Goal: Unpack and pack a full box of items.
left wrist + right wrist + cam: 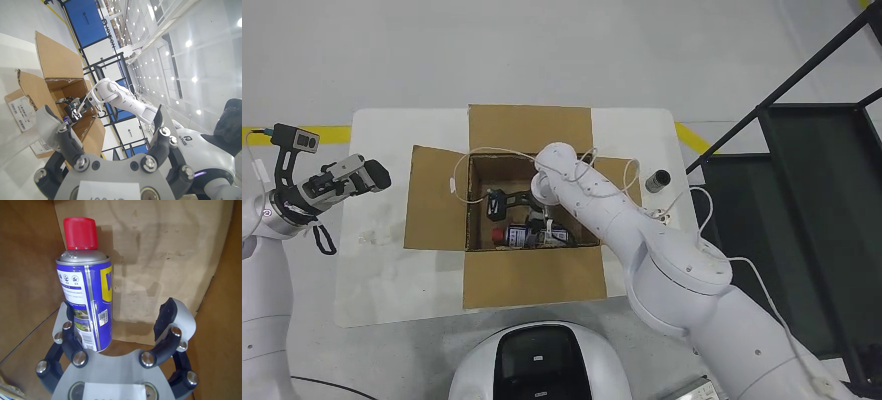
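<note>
Spray can [86, 291], red-capped, seems to lie on its side toward 6 o'clock inside the cardboard box [437, 205], cap pointing to 9 o'clock. The right gripper [116, 306] is spread wide about its lower body, off-centre, with one pad [164, 317] well apart from it. Centre the can first, close mid-body, then lift clear of the walls. The left gripper [367, 176] hangs open and empty at the box's 9 o'clock.
</note>
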